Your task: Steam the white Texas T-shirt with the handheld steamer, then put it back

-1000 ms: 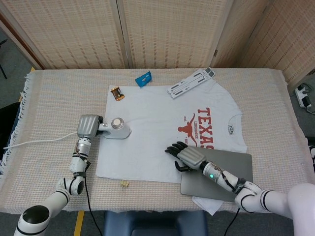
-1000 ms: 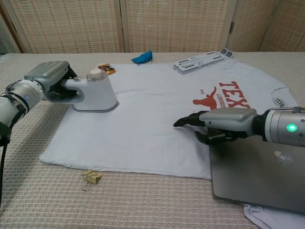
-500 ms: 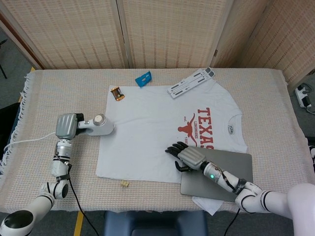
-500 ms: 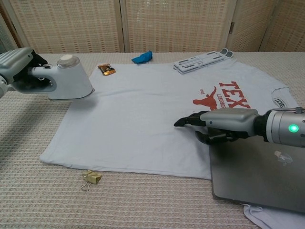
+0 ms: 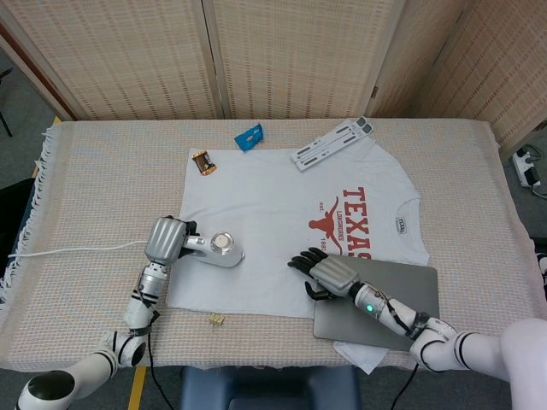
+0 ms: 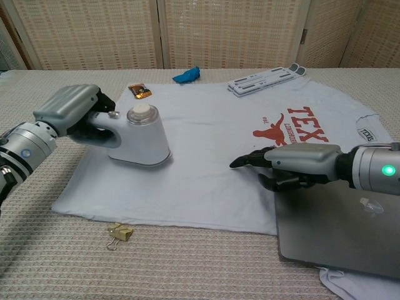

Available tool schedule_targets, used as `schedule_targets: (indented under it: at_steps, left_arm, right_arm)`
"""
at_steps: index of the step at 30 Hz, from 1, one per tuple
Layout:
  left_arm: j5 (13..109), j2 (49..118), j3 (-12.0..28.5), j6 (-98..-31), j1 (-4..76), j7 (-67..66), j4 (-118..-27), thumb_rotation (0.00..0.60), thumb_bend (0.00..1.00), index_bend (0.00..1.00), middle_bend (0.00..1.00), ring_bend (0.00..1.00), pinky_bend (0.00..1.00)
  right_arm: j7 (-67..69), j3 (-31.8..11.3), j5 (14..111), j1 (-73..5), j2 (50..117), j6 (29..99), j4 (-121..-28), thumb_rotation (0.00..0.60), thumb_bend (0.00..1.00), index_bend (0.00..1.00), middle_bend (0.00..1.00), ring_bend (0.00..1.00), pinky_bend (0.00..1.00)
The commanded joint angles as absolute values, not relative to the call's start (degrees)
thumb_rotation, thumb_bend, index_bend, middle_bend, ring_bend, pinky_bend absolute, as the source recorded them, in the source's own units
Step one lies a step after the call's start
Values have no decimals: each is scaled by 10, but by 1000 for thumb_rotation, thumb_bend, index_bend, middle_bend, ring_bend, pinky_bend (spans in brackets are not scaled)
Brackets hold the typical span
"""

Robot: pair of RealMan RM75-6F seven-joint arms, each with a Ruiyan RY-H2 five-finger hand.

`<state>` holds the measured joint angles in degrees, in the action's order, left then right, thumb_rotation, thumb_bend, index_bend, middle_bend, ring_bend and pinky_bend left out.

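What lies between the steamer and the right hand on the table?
Only plain white cloth of the T-shirt lies between the steamer and the right hand; both views show this.

Even, soft indoor light; sharp focus

Bare T-shirt [image 5: 256, 213] between steamer [image 5: 220, 248], right hand [image 5: 329, 273]

The steamer [image 5: 220, 248] is set on the shirt's [image 5: 282, 222] left part — the laptop [image 5: 380, 307] overlaps its right corner, with a clip [image 5: 215, 319] just before the front hem.
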<state>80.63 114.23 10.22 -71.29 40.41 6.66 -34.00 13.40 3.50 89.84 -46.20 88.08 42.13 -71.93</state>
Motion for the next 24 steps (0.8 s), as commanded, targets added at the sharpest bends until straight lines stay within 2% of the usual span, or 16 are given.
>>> schedule_targets:
  at_steps: [1, 5, 11, 24]
  left_arm:
    - [796, 1170, 114, -702, 417, 49, -305, 600, 356, 823, 999, 829, 717]
    - [788, 1182, 121, -690, 423, 49, -277, 600, 356, 823, 999, 829, 721]
    - [826, 1163, 78, -703, 403, 65, -270, 600, 357, 823, 999, 829, 721]
    - [880, 1074, 12, -753, 338, 76, -384, 600, 363, 823, 999, 829, 720]
  right_arm:
    - [134, 35, 898, -462, 880, 422, -720, 65, 736, 0, 64, 0, 0]
    - [134, 35, 895, -460, 880, 424, -720, 66, 737, 0, 64, 0, 0]
    - [135, 36, 895, -461, 883, 423, -717, 65, 747, 0, 64, 0, 0]
    - [141, 37, 898, -464, 886, 425, -712, 69, 756, 0, 65, 0, 0]
